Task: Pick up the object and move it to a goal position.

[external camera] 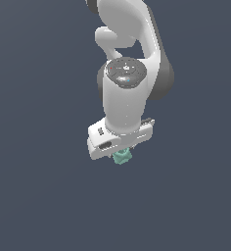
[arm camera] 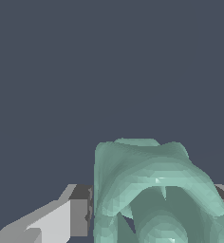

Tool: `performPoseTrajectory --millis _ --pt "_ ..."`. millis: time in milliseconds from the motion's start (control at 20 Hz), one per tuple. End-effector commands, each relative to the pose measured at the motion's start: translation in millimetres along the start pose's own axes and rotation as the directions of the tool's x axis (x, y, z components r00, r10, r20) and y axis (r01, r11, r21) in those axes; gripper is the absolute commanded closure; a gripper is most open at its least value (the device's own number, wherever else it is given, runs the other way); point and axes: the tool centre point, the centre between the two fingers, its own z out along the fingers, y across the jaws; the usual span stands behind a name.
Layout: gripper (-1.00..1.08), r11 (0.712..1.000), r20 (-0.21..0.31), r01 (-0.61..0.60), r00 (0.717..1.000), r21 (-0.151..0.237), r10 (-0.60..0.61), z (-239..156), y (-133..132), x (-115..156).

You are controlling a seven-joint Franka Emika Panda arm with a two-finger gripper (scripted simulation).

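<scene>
1. The end effector [external camera: 121,153] points downward under the white arm [external camera: 125,98]. In the wrist view a grey fingertip [arm camera: 79,211] sits hard against one flank of the object [arm camera: 152,190], and a second grey fingertip edges out at the opposite flank. I judge the end effector closed on the object.

2. The object [external camera: 121,157] is a small teal-green blocky piece, peeking out just beneath the end effector in the exterior view. It is far smaller than the hand that carries it.

3. Handling, as a judgement: it looks rigid, with hard facets, and being so small it is probably light. The curved ridges on its face offer poor footing, so the flat side walls are the sensible place to squeeze, and that is where the fingertips appear to sit. A smooth, hard surface could slip or twist under a loose grip.

4. Around the object everything is a plain dark blue-grey ground. No counter edge, wall or other item shows in either view, so there seems to be open room on all sides.

5. No goal marker is visible, and whether the object is lifted or resting cannot be told.
</scene>
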Motion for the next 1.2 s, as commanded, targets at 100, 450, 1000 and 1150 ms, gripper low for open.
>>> performPoseTrajectory --millis 100,450,1000,1150 --pt "1.08 1.000 0.000 0.001 1.000 0.001 -0.001 -45 19 -1" --pt "1.08 1.000 0.001 0.000 1.000 0.000 0.000 -94 41 1" --pt "1.08 1.000 0.001 0.000 1.000 0.000 0.000 -120 53 3" --pt "1.08 1.000 0.001 0.000 1.000 0.000 0.000 -120 53 3"
